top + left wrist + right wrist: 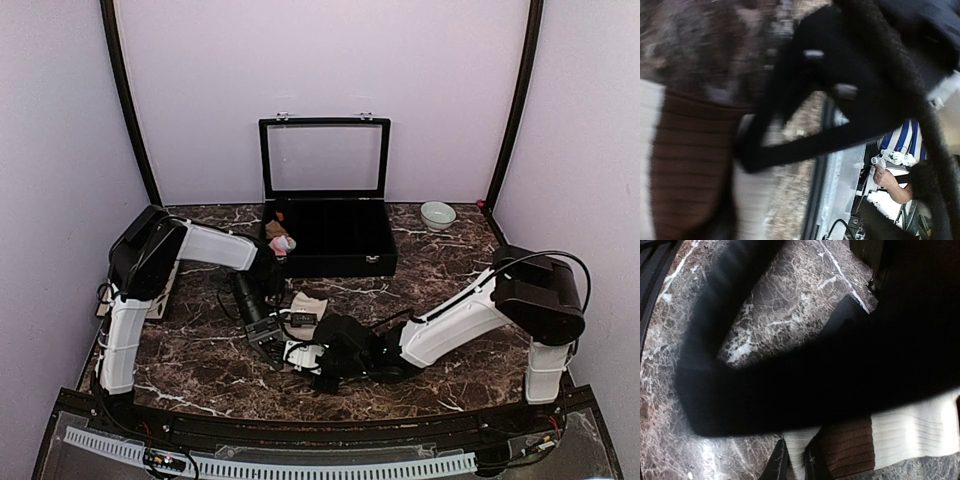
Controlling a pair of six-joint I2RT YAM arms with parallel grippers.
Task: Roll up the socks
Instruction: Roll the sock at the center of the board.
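The cream-beige sock (pixel 309 304) with dark brown bands lies on the marble table (pixel 450 270) in front of the box. In the right wrist view my right gripper (pixel 798 452) is shut on a fold of that sock's cream fabric (pixel 915 432), right beside a brown band (pixel 847 447). My left gripper (pixel 267 345) hovers at the sock's near end, close against the right gripper (pixel 303 357). The blurred left wrist view shows the brown band (pixel 685 165) and the left fingers. The pink sock (pixel 282 244) sits at the box's left front corner.
An open black case (pixel 330 240) with a glass lid stands at the back centre. A small pale bowl (pixel 437 214) sits at the back right. Purple walls close in both sides. Both arms crowd the table's near middle.
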